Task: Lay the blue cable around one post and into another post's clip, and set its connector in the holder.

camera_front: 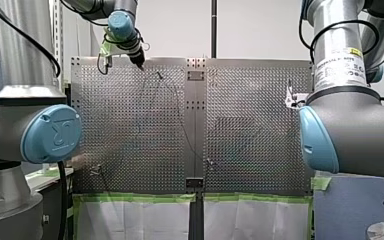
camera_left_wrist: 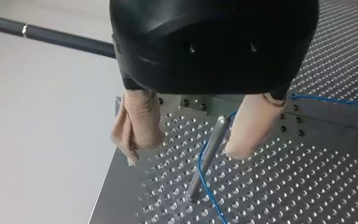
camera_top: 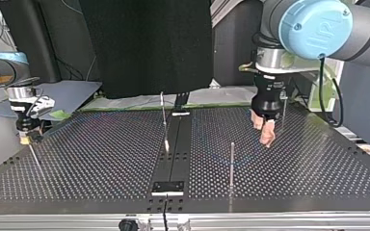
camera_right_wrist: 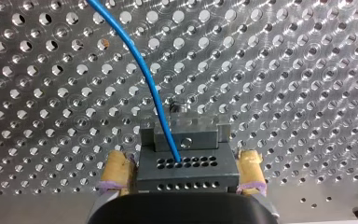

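Risk at the post: The blue cable (camera_left_wrist: pixel 331 100) runs close beside the post (camera_left_wrist: pixel 207 156), low on its shaft, and looks slack. If you draw the connector end tight before the loop is seated, the cable may ride up and slip off the top of the post.
Risk from the left gripper: The left gripper (camera_left_wrist: pixel 182 156) stands open and holds nothing, with its beige pads (camera_left_wrist: pixel 137 123) off to one side of the post. If you shift or lower it carelessly, a pad may strike the post or pinch the cable against it.
Risk at the connector: The right gripper (camera_right_wrist: pixel 182 154) is clamped on the connector (camera_right_wrist: pixel 186 170), with its yellow pads (camera_right_wrist: pixel 116 170) against the connector's two sides. A hard pull from the post end could twist the connector in the pads, so you would bring it to the holder askew.
Cable and left gripper: The cable passes near the open fingers, right by the post. You cannot tell from here which way it wraps.
Cable and right gripper: The cable leaves the connector's face and arcs away over the counter (camera_right_wrist: pixel 307 70), well apart from the post.
Holder: A grey block sits just ahead of the connector. Whether it is the holder cannot be told.
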Controlling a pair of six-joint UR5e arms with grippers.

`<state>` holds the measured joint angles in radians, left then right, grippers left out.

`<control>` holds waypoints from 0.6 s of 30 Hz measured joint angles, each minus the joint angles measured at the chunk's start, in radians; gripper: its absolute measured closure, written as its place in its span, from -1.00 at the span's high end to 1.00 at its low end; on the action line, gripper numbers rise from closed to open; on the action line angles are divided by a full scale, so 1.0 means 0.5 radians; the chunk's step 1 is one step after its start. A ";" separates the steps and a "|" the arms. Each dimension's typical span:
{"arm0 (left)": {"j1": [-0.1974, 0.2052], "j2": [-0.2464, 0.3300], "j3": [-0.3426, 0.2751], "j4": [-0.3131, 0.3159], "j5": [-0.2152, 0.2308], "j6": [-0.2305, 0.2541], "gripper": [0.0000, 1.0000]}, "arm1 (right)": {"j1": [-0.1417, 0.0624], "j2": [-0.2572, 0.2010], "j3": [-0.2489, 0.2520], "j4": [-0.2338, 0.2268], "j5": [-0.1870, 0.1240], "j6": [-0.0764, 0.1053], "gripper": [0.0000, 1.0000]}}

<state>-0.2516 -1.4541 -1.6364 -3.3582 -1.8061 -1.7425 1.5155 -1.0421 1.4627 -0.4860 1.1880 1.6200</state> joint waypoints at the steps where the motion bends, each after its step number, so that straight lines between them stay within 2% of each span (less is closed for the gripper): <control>1: 0.000 0.000 0.000 0.000 -0.004 -0.008 1.00 | 0.000 0.000 0.000 0.000 0.000 0.000 1.00; 18: 0.002 -0.001 0.000 0.003 -0.015 -0.043 1.00 | 0.000 0.000 0.000 0.000 0.000 0.000 1.00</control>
<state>-0.2505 -1.4546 -1.6364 -3.3565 -1.8137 -1.7640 1.5155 -1.0421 1.4627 -0.4860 1.1879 1.6200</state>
